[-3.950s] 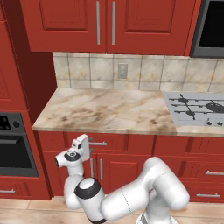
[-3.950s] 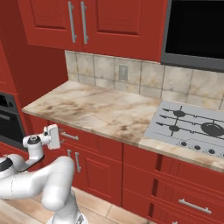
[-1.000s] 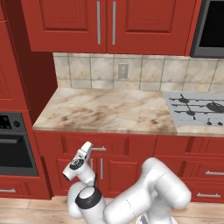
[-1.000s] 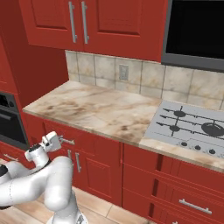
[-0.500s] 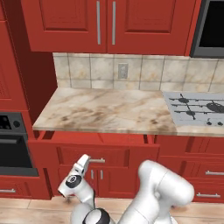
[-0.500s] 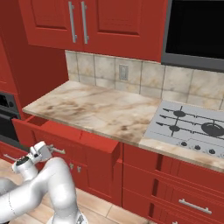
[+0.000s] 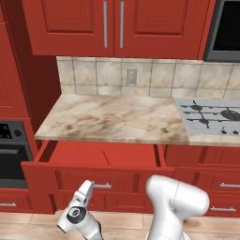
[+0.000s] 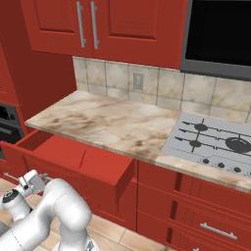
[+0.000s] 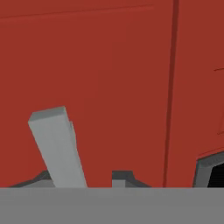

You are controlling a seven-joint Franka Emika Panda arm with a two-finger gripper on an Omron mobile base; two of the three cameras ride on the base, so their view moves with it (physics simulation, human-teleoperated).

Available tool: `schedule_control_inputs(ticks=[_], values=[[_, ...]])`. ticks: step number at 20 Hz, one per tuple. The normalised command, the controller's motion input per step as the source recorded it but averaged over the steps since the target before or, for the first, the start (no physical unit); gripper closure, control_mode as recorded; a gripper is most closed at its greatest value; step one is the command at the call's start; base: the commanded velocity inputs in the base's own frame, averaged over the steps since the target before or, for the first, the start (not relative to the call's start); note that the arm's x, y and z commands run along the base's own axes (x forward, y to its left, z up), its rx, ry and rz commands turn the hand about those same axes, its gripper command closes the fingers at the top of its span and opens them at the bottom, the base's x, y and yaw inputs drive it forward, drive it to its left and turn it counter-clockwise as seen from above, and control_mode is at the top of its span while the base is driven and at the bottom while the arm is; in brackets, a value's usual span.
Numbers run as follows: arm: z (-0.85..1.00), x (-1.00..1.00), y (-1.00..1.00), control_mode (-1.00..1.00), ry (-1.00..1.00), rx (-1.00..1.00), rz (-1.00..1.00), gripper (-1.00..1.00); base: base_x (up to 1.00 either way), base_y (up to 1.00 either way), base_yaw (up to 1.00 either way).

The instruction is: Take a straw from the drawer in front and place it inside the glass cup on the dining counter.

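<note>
Nearest to us, our gripper (image 7: 88,186) sits low at the front of the drawer (image 7: 98,179), right at its silver bar handle (image 7: 104,186). In the hand view that handle (image 9: 57,146) crosses as a grey bar between the dark fingertips (image 9: 122,178), the red drawer front close behind it; we cannot tell from these views whether the fingers are pressed on the bar or merely beside it. In the right base view the gripper (image 8: 35,181) shows near the middle of the drawer's front.

The drawer (image 8: 78,159) is pulled well out from under the worktop (image 7: 117,119), its front panel standing clear of the neighbouring red drawers (image 7: 220,187). Its inside shows as a bare red floor with one faint line on it; we see no straw there. Left of the drawer, the oven (image 7: 11,152) front sits close to its corner. Below us runs a light wooden floor (image 7: 28,229).

Farther back, the marbled worktop (image 8: 108,125) lies bare, with the gas hob (image 7: 211,115) at its right end. Behind it rise the tiled backsplash (image 7: 140,77) with a wall socket (image 7: 131,75), then the tall red cabinet doors (image 7: 112,23) with vertical handles.
</note>
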Motion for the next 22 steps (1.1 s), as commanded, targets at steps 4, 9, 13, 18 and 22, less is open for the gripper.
schedule_control_inputs(ticks=[4,9,13,18,22], values=[[0.17,-0.67,0.44,-1.00,0.00,-0.01,0.00,1.00,0.00,0.00,0.00],[0.14,-0.54,0.45,-1.00,0.00,-0.01,0.00,1.00,0.00,0.00,0.00],[0.08,-0.37,0.53,-1.00,0.03,-0.01,0.00,-1.00,0.00,0.00,0.00],[0.12,-0.01,0.15,-1.00,0.21,0.01,0.00,-1.00,0.00,0.00,0.00],[0.17,-0.07,0.00,-1.00,0.45,0.14,0.00,-1.00,0.00,0.00,0.00]])
